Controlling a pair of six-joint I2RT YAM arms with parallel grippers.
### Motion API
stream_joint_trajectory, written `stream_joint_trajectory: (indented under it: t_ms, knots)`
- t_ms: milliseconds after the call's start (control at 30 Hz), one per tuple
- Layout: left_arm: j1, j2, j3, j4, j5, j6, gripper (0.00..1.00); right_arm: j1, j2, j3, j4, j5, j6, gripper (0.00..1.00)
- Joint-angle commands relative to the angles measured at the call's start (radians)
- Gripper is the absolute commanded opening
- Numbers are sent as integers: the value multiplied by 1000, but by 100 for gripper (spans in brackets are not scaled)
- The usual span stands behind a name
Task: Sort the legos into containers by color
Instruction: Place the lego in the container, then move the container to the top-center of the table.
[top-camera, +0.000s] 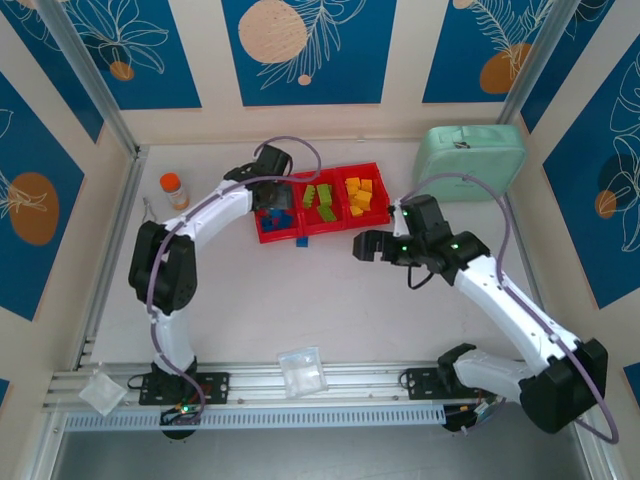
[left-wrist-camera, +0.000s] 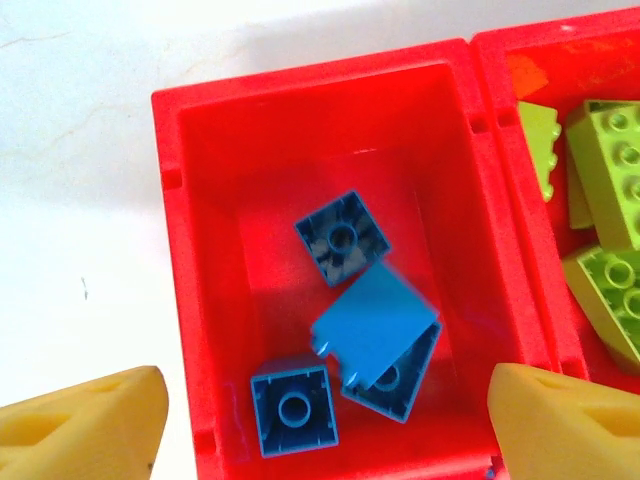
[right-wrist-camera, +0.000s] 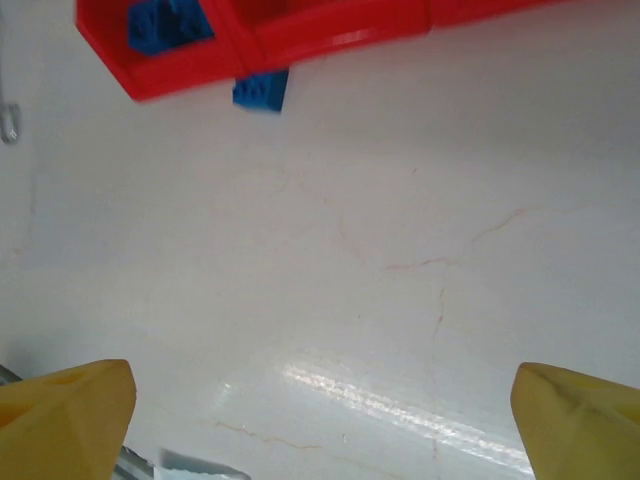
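The red tray (top-camera: 326, 227) lies at the table's middle back. Its left compartment (left-wrist-camera: 205, 300) holds four blue legos (left-wrist-camera: 378, 325), three lying hollow side up and one tilted over another. Green legos (top-camera: 320, 197) fill the middle compartment and yellow-orange legos (top-camera: 358, 192) the right one. One blue lego (top-camera: 302, 239) lies on the table against the tray's front wall, also seen from the right wrist (right-wrist-camera: 260, 90). My left gripper (left-wrist-camera: 325, 440) hangs open above the left compartment, holding nothing. My right gripper (right-wrist-camera: 320, 420) is open over bare table, right of that loose lego.
A mint-green case (top-camera: 470, 160) sits at the back right, close to the right arm. An orange-capped bottle (top-camera: 174, 190) stands at the back left. A small clear bag (top-camera: 302, 370) lies near the front edge and another (top-camera: 103, 392) at the front left corner.
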Motion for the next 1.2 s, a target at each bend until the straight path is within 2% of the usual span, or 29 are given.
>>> stream_joint_trajectory:
  t_ms: [0, 167, 300, 500, 700, 900, 1033, 1167]
  knots:
    - [2, -121, -56, 54, 43, 21, 87, 45, 106, 51, 31, -12, 14, 96]
    - [2, -339, -219, 70, 77, 21, 91, 88, 298, 126, 90, 6, 5, 95]
    - [2, -586, -385, 28, 77, 23, 97, 88, 464, 182, 186, -53, -21, 94]
    - [2, -944, -561, -152, 69, -9, 99, 72, 697, 353, 240, -109, -97, 95]
    - [4, -1228, -594, -341, 24, -38, 99, 26, 877, 546, 255, -173, -126, 95]
    - [4, -1380, -617, -411, -48, -16, 99, 5, 992, 750, 195, -196, -178, 95]
    - [2, -1396, -632, -425, -69, -8, 99, 10, 1032, 832, 158, -203, -205, 96]
    - [3, -1400, -662, -405, -50, -3, 99, 17, 1040, 837, 148, -193, -226, 95]
